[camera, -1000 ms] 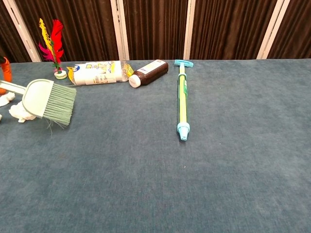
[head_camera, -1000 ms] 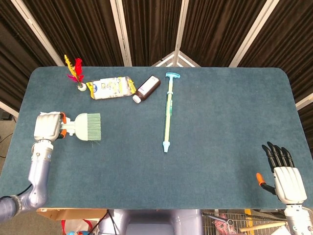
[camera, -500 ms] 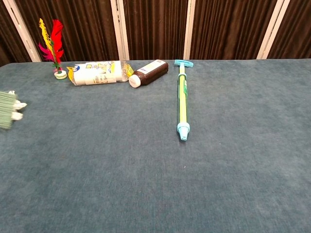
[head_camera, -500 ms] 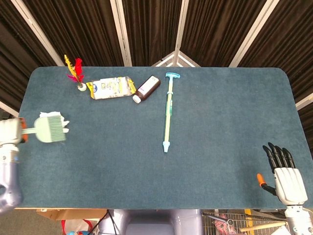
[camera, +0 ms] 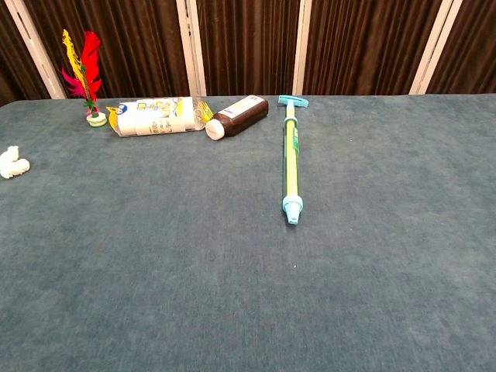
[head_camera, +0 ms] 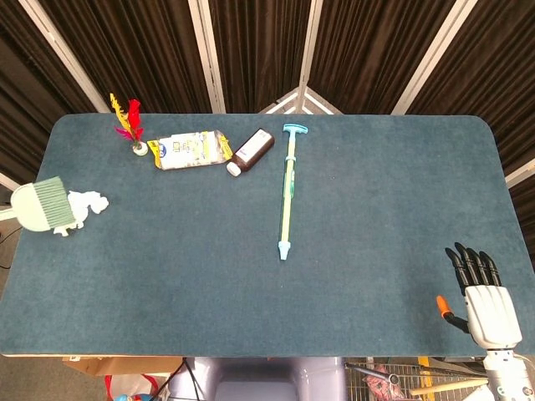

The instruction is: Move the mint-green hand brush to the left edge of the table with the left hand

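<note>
The mint-green hand brush (head_camera: 40, 205) is at the table's left edge in the head view, bristles pointing right and its handle running off the frame's left side. The chest view does not show it. My left hand appears in neither view, so whether it still holds the handle is hidden. My right hand (head_camera: 483, 292) hovers at the table's front right corner, fingers apart and holding nothing.
A white crumpled lump (head_camera: 84, 204) (camera: 12, 163) lies just right of the bristles. At the back left are a feather shuttlecock (head_camera: 129, 125), a white packet (head_camera: 188, 150) and a brown bottle (head_camera: 252, 150). A long teal-tipped stick (head_camera: 287, 190) lies mid-table.
The brush has travelled left from well inside the table to its left edge. The left hand and arm have gone out of the frame. The right hand has stayed in place.
</note>
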`<state>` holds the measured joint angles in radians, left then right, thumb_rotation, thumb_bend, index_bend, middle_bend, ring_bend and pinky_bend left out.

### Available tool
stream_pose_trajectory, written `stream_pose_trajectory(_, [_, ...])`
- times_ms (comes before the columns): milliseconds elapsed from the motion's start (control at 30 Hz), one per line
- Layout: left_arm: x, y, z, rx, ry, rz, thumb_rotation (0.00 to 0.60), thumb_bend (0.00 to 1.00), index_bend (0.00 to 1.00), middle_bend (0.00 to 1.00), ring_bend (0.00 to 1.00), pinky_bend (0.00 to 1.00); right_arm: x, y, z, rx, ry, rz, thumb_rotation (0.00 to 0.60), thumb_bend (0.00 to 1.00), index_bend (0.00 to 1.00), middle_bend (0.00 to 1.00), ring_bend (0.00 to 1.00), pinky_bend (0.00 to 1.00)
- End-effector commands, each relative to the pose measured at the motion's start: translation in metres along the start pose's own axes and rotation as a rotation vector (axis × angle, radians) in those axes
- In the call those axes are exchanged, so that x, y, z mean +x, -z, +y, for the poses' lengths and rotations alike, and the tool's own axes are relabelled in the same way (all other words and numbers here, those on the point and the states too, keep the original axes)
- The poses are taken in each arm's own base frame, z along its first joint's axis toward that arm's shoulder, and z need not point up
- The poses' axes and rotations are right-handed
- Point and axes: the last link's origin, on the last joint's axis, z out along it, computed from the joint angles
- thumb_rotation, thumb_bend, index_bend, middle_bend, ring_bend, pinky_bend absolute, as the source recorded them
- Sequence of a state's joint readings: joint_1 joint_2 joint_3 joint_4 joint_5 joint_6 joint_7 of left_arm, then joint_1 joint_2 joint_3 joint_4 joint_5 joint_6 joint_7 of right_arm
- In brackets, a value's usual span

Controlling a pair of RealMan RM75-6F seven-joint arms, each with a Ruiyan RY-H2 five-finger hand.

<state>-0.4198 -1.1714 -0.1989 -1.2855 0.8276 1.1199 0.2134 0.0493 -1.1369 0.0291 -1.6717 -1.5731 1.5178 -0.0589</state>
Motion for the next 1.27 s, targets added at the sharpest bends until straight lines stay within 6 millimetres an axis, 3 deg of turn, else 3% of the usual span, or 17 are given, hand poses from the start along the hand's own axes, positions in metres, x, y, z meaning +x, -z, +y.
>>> stream_pose_trajectory(33, [0.012,0.024,0.033,-0.161,0.114,0.039,0.600,0.75,0.78,1.00,1.00,1.00,0.000,0.000,0.001,-0.001,0.001,-0.001,0.600,0.38,0.00,0.00,0.00,0.00])
stream_pose_trajectory(167, [0.002,0.057,0.067,-0.307,0.141,-0.008,0.600,0.75,0.78,1.00,1.00,1.00,0.000,0.000,0.001,-0.003,-0.002,-0.001,0.600,0.38,0.00,0.00,0.00,0.00])
stream_pose_trajectory(433, [-0.046,0.117,0.134,-0.475,0.192,-0.193,0.600,0.71,0.75,1.00,1.00,1.00,0.000,0.001,0.001,-0.003,0.000,-0.007,0.600,0.38,0.00,0.00,0.00,0.00])
stream_pose_trajectory(533, [-0.062,0.134,0.157,-0.517,0.208,-0.237,0.600,0.52,0.65,1.00,1.00,1.00,0.000,0.001,0.002,-0.007,-0.001,-0.007,0.600,0.38,0.00,0.00,0.00,0.00])
stream_pose_trajectory(600, [-0.071,0.144,0.167,-0.537,0.195,-0.260,0.600,0.27,0.52,1.00,1.00,1.00,0.000,0.002,0.003,-0.012,-0.003,-0.009,0.600,0.38,0.00,0.00,0.00,0.00])
stream_pose_trajectory(633, [-0.074,0.148,0.168,-0.544,0.180,-0.268,0.600,0.20,0.47,1.00,0.99,1.00,0.000,0.002,0.003,-0.013,-0.006,-0.011,0.600,0.38,0.00,0.00,0.00,0.00])
stream_pose_trajectory(667, [-0.077,0.151,0.168,-0.549,0.151,-0.275,0.600,0.13,0.41,0.99,0.98,0.99,0.001,0.002,0.003,-0.015,-0.009,-0.013,0.600,0.38,0.00,0.00,0.00,0.00])
stream_pose_trajectory(733, [-0.076,0.152,0.163,-0.547,0.108,-0.267,0.600,0.06,0.32,0.93,0.91,0.95,0.001,0.002,0.005,-0.016,-0.007,-0.015,0.600,0.38,0.00,0.00,0.00,0.00])
stream_pose_trajectory(800, [-0.071,0.151,0.153,-0.535,0.079,-0.246,0.600,0.05,0.21,0.76,0.76,0.81,0.001,0.002,0.006,-0.018,-0.008,-0.018,0.600,0.38,0.00,0.00,0.00,0.00])
stream_pose_trajectory(900, [-0.056,0.148,0.129,-0.501,0.051,-0.222,0.600,0.05,0.02,0.30,0.33,0.44,0.002,0.002,0.006,-0.019,-0.011,-0.021,0.600,0.38,0.00,0.00,0.00,0.00])
stream_pose_trajectory(1000, [-0.035,0.148,0.104,-0.465,0.057,-0.175,0.600,0.05,0.00,0.08,0.12,0.24,0.002,0.002,0.005,-0.015,-0.010,-0.017,0.600,0.38,0.00,0.00,0.00,0.00])
stream_pose_trajectory(1100, [-0.016,0.157,0.073,-0.445,0.089,-0.094,0.600,0.05,0.00,0.00,0.01,0.07,0.001,0.002,0.004,-0.009,-0.004,-0.017,0.600,0.38,0.00,0.00,0.00,0.00])
stream_pose_trajectory(1267, [-0.007,0.173,0.027,-0.440,0.065,0.035,0.600,0.05,0.00,0.00,0.00,0.00,0.001,0.002,0.003,0.000,0.003,-0.016,0.600,0.38,0.00,0.00,0.00,0.00])
